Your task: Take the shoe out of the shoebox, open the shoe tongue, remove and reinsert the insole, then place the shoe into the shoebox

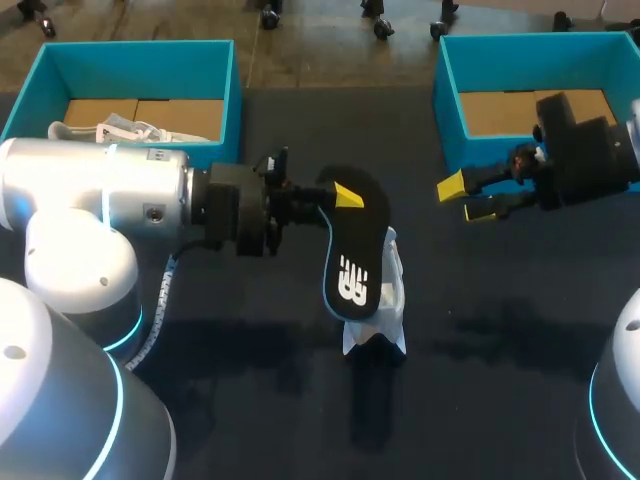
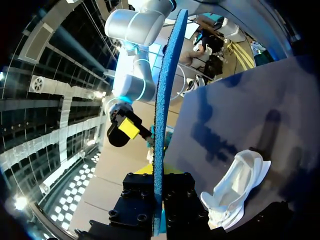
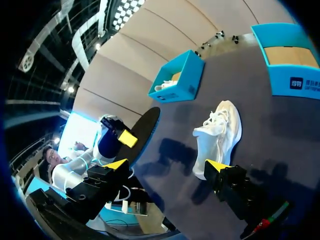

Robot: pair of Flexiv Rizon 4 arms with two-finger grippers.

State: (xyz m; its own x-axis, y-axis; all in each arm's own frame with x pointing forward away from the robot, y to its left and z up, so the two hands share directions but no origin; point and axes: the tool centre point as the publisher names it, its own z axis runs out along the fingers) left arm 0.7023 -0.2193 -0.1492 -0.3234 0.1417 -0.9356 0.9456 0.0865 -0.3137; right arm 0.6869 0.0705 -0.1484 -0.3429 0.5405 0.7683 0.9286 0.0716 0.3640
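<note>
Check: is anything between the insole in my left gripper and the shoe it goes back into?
Nothing visible. The insole, clamped in the left gripper, hangs off the table by the white shoe, and the gap between them is bare. The right gripper stands open, off to the side.

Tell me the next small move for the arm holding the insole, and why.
Probably tip the insole down toward the opening of the white shoe. The left gripper is shut on one end of it, holding it above the shoe, which lies on the table, so reinsertion is not yet done. The right gripper is open, apart from the shoe.
</note>
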